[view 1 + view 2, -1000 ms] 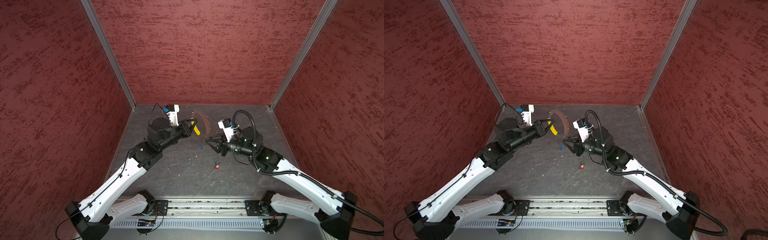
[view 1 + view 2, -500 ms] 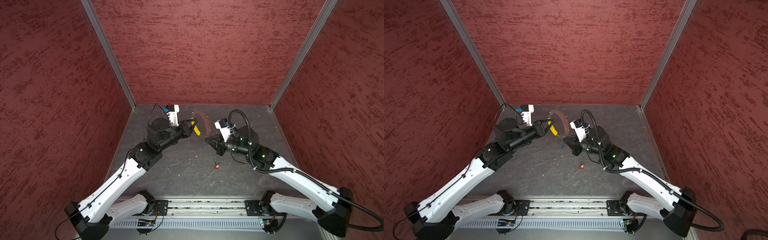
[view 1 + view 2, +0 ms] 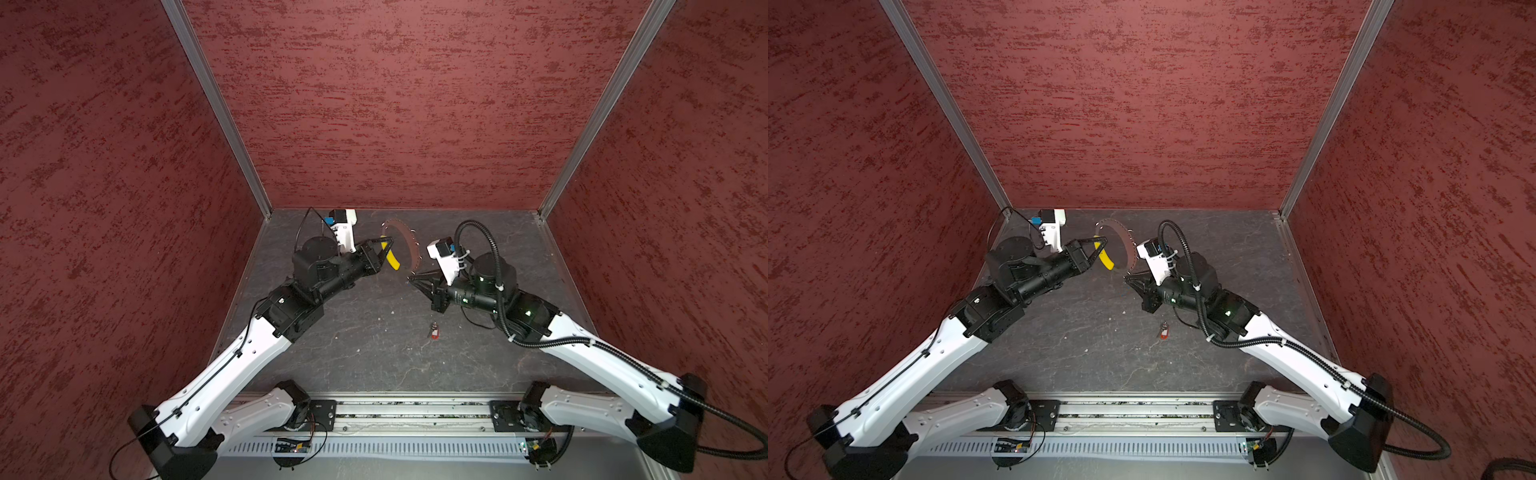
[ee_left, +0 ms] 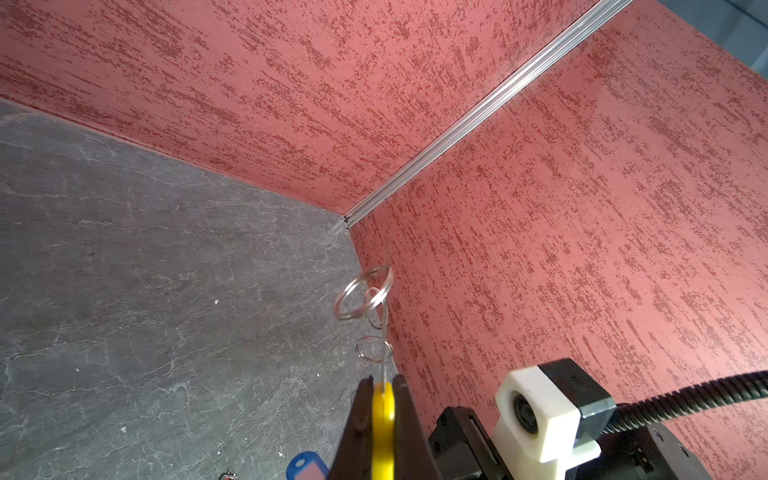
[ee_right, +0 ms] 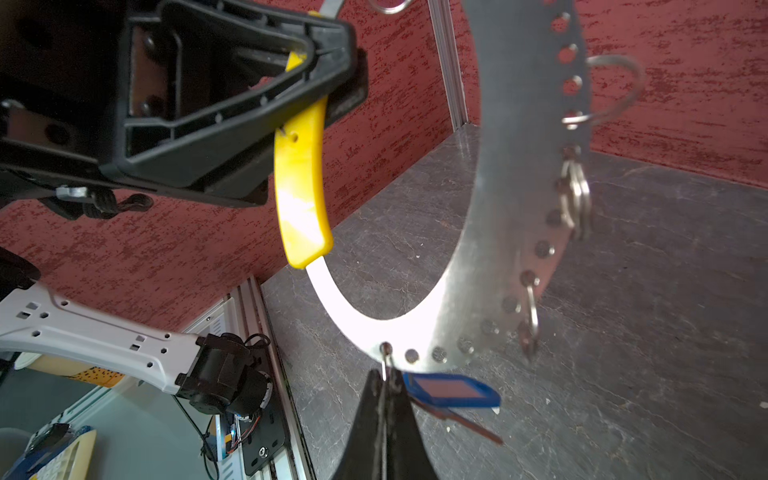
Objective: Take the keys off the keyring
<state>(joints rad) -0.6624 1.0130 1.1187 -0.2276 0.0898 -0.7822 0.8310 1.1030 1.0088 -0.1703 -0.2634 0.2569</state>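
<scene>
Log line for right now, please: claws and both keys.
left claw: shut on keyring at yellow grip | right claw: shut on blue-tag key at its link, hooked to keyring | red-tag key: off, lying on table

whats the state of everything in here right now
left gripper, shut on yellow grip of keyring
right gripper, shut on small ring of blue-tag key
keyring, held off the table
blue-tag key, attached to keyring
red-tag key, off keyring, lying on table
</scene>
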